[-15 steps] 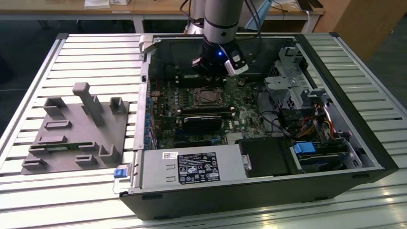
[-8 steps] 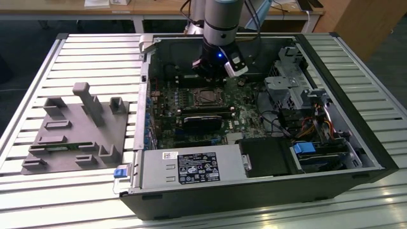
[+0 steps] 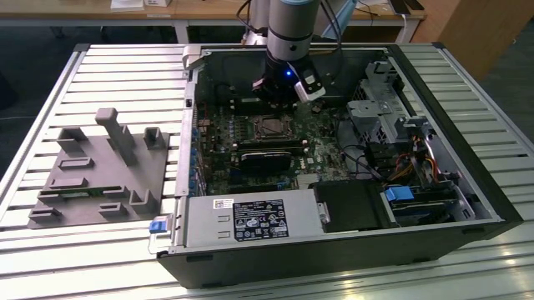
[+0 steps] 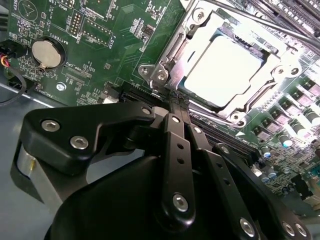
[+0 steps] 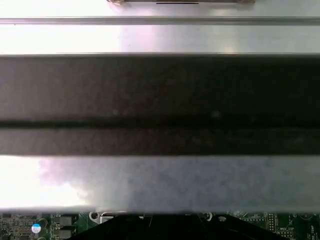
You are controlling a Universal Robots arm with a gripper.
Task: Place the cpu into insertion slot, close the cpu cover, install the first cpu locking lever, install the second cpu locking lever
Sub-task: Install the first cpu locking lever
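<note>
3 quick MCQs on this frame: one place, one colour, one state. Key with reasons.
1. The cpu lies:
A. in the insertion slot
B. on the grey tray
C. in the gripper

2. The circuit board is:
A. blue
B. green
C. red

3. The cpu cover is:
A. raised upright
B. removed
C. down around the chip

Key: 1 A, the pale chip sits in the socket in the second wrist view. 2 B, green shows around the socket. 3 C, the metal frame lies flat around the chip.

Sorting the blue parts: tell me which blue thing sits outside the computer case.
The blue clip on the case's outer edge, at the exterior view's left beside the power supply; the blue tab sits inside.
</note>
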